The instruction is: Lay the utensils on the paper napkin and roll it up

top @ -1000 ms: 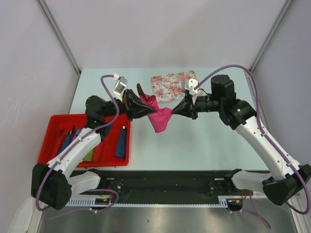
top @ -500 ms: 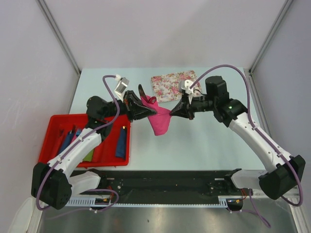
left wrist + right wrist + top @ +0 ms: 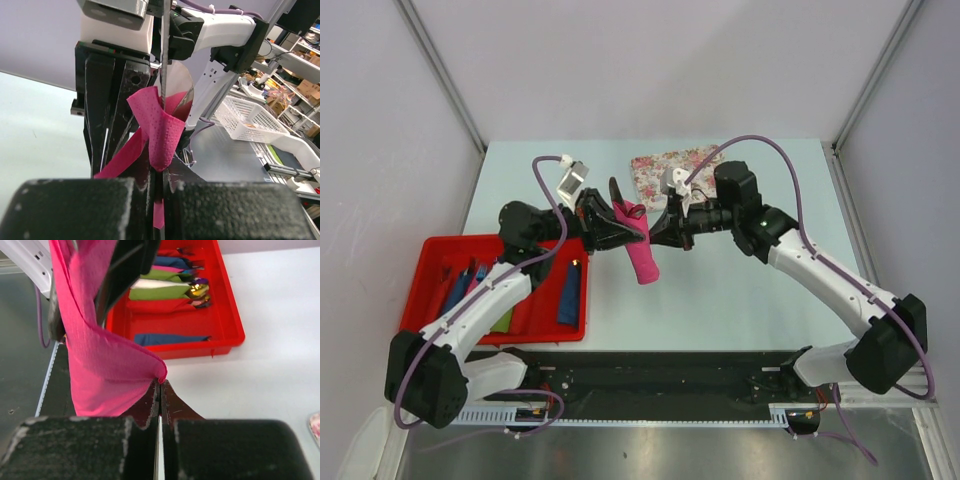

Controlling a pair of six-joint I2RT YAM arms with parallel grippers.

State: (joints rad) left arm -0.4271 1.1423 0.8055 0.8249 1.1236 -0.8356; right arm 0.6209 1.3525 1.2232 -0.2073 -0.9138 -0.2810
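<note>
The magenta-pink paper napkin (image 3: pixel 642 256) hangs in the air over the middle of the table, pinched from both sides. My left gripper (image 3: pixel 626 230) is shut on it from the left. In the left wrist view the napkin (image 3: pixel 161 132) wraps slim silvery utensils: a thin knife edge (image 3: pixel 163 60) stands straight up and a shiny rounded piece (image 3: pixel 182 92) shows behind it. A dark utensil end (image 3: pixel 615 190) sticks up above the left gripper. My right gripper (image 3: pixel 658 236) is shut on a folded edge of the napkin (image 3: pixel 100 365), jaws (image 3: pixel 161 385) closed tight.
A red tray (image 3: pixel 425 255) at the left holds several blue and green rolls; it also shows in the right wrist view (image 3: pixel 227 332), with gold-tinted ends on a green roll (image 3: pixel 197 291). A floral mat (image 3: pixel 660 172) lies at the back, partly under the right arm.
My right gripper has moved left, close to the left gripper. The napkin between them has gone from a wide drape to a narrow hanging fold.
</note>
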